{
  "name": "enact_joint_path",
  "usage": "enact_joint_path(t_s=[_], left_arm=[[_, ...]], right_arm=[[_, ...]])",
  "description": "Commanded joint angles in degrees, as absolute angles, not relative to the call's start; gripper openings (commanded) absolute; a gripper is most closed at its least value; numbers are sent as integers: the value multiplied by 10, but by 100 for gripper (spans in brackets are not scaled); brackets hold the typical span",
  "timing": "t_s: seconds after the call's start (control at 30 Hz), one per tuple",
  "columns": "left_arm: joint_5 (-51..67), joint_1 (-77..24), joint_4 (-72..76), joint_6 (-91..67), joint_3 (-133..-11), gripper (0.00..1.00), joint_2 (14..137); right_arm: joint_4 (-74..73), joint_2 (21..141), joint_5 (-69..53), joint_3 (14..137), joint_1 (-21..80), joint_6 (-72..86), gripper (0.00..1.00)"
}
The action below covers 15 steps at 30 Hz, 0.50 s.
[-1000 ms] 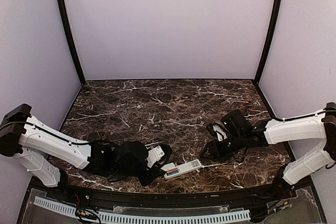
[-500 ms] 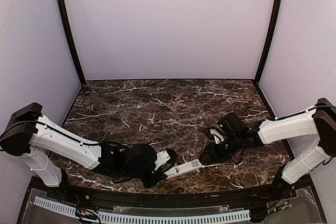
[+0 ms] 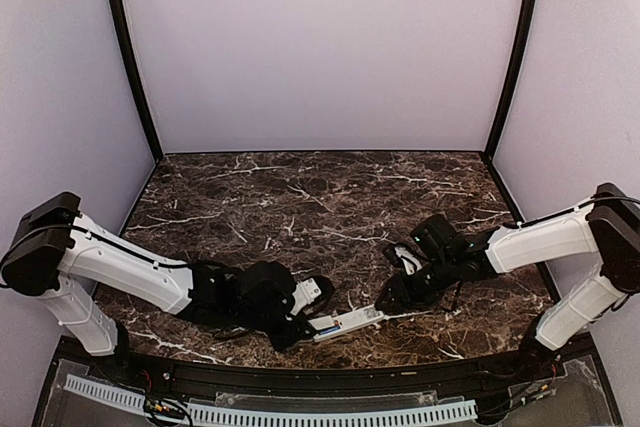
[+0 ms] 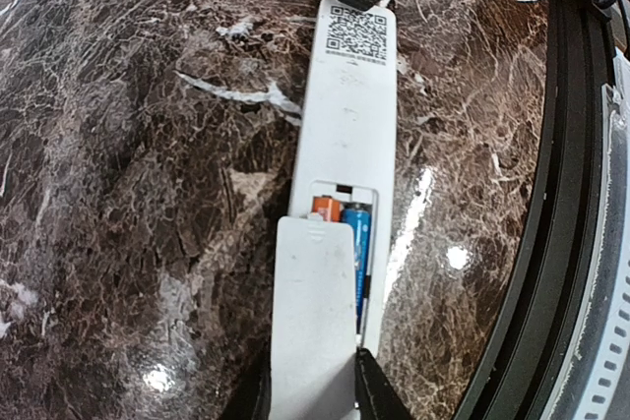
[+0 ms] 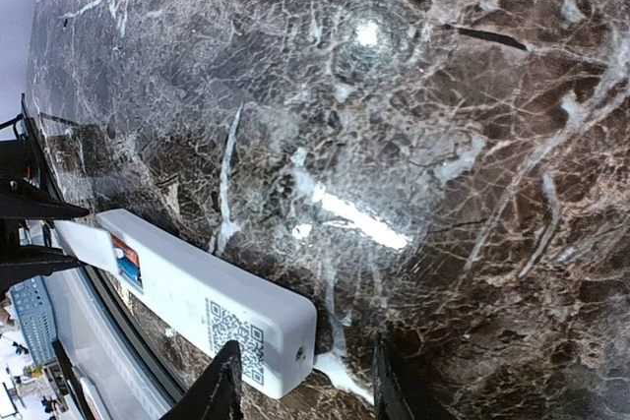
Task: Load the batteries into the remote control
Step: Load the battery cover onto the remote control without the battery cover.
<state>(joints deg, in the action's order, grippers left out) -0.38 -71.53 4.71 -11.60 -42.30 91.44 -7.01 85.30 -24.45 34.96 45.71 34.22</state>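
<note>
While the remote control (image 3: 345,323) lies label-up near the table's front edge, its long axis running from 8 to 2 o'clock overhead, the left gripper (image 3: 312,324) grasps the cover (image 4: 313,322) at its 8 o'clock end, half-slid over the seated batteries (image 4: 345,228), and the right gripper (image 5: 302,381) straddles the 2 o'clock end, contact unclear.

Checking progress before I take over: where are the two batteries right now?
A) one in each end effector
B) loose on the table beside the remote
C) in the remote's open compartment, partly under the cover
C: the left wrist view shows the orange and blue batteries in the remote control, the cover half over them.
</note>
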Motion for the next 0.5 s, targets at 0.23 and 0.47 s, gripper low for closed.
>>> enact_joint_path(t_s=[0.23,0.47], left_arm=[[57,-703,58,-118,-439,0,932],[60,-703,66,-124,-443,0,939]], right_arm=[[-46,862,-252,351,457,339,42],[-37,866,-257,346,457,341,42]])
